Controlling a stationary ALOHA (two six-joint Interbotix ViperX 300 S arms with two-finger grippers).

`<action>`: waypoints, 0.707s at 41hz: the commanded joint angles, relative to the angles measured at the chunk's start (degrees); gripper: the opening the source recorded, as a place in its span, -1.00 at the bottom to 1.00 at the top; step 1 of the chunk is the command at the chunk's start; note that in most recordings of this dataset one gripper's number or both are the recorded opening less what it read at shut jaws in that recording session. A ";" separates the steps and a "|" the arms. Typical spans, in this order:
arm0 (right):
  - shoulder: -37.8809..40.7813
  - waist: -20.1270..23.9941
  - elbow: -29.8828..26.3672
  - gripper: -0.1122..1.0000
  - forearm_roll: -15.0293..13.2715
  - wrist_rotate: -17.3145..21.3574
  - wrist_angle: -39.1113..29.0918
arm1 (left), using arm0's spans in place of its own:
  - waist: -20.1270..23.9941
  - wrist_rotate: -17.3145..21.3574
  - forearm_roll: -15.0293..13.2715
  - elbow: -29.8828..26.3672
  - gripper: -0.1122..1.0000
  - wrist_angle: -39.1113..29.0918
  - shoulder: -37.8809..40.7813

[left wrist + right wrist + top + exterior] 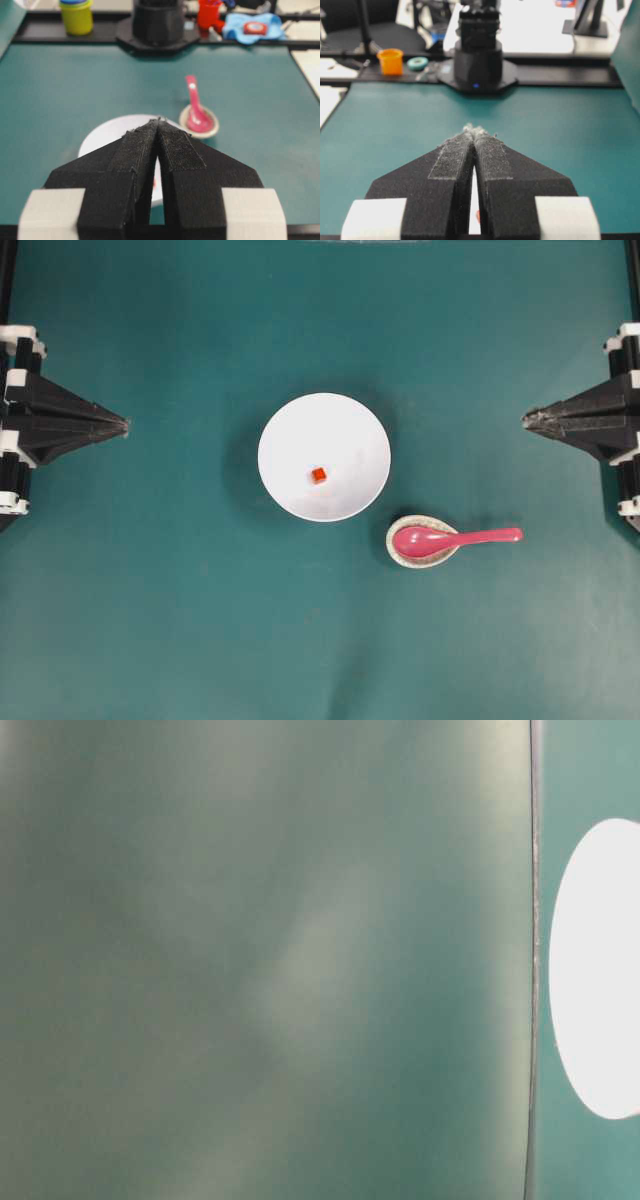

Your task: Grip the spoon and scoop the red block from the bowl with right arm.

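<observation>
Green matting [180, 620] covered the whole table I was watching. Landmark was the bowl [324, 457], white, round, mid-table in the overhead view. Red block [318, 475] sat inside it, just below its centre on the bare white floor. Spoon [450, 538] lay just beside the bowl's lower right edge, not touching it as far as I could see; its scoop rested in a small speckled dish [423, 542] and the handle stuck out over the rim, pointing away from the bowl to the right. Right gripper [526, 420] hung well to the right of the bowl, tip aimed toward it, fingers pressed together, gripping nothing. Left gripper [126, 425] mirrored it, well to the left of the bowl, fingertips likewise meeting, empty. Table-level view gave me only blur and a white sliver of the bowl at its right edge.
</observation>
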State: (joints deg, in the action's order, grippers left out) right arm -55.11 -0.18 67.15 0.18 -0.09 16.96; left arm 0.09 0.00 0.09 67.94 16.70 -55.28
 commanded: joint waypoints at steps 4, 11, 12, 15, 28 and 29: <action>0.09 0.26 -2.20 -0.80 0.00 0.35 -2.55 | 0.26 1.05 0.79 -3.16 -0.80 -2.37 -1.41; 0.09 0.26 -2.37 -0.80 0.53 0.35 -4.04 | 0.35 1.14 0.70 -3.43 -0.80 -5.71 -2.11; 0.09 0.26 -2.37 -0.80 0.62 0.35 -4.04 | 0.26 1.14 0.79 -3.43 -0.80 -6.06 -2.11; 0.18 0.26 -2.37 -0.80 1.05 0.35 -4.31 | 0.35 1.14 0.79 -3.52 -0.80 -7.03 -2.11; 0.18 0.35 -2.29 -0.78 3.87 0.44 -3.96 | 0.35 1.23 0.79 -4.04 -0.80 -9.23 -2.11; 0.18 0.35 -2.37 -0.78 3.96 0.44 -3.87 | 0.35 1.23 0.79 -4.04 -0.80 -9.32 -2.11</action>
State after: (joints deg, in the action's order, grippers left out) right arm -55.11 0.00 66.36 3.52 0.26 12.48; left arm 0.35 1.32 0.70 65.65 7.29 -57.57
